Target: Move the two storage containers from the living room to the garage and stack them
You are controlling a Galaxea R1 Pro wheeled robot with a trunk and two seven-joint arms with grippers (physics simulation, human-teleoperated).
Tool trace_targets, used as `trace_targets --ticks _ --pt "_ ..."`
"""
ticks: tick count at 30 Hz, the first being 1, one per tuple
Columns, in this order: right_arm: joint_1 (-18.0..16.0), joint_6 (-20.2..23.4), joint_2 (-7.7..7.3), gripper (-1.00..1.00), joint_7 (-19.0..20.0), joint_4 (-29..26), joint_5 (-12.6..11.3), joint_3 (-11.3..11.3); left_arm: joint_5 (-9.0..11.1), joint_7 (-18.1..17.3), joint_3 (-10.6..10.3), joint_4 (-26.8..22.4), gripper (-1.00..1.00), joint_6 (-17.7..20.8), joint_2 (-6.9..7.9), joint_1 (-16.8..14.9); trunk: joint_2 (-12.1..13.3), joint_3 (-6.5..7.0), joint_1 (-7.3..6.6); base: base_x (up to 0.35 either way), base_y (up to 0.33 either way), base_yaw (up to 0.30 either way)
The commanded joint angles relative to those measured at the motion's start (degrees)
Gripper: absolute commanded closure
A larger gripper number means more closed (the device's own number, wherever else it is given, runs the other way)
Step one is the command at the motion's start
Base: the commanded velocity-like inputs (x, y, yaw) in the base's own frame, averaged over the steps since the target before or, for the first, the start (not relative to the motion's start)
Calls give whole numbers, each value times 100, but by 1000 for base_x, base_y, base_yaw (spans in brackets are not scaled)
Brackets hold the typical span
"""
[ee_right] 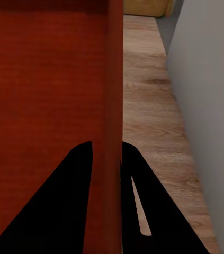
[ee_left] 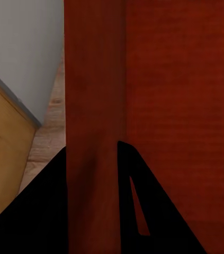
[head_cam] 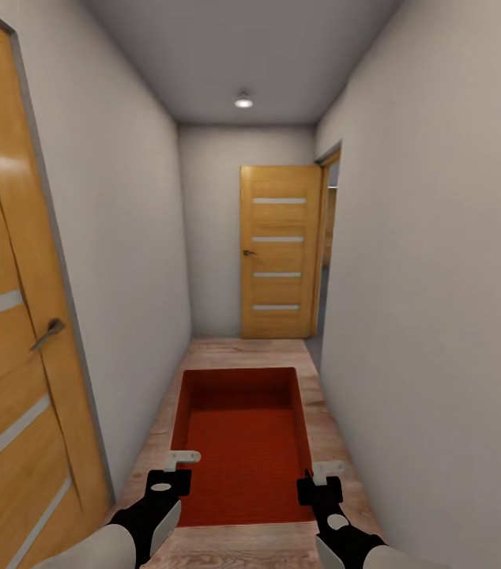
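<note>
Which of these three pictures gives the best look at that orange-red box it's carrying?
The head view: the whole open-top storage container shows, held between both end effectors in a hallway. Each wrist view shows just one side wall clamped between dark fingers, plus some interior.

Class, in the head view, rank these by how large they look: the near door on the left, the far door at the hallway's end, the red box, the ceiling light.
1. Near door, though closeness to the camera inflates it.
2. Red box, held by the left gripper and right gripper.
3. Far door.
4. Ceiling light.
</note>
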Motion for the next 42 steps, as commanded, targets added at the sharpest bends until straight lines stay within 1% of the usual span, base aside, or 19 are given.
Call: trace_targets --ticks 1,42 --pt "-2 1 2 100 28 4 -13 73 297 -52 160 -81 100 8 -17 -9 -5 -9 4 321 83 0" --pt "-2 9 -6 100 28 4 -13 73 300 -60 160 -73 100 47 -22 -9 -5 -9 4 321 103 0"
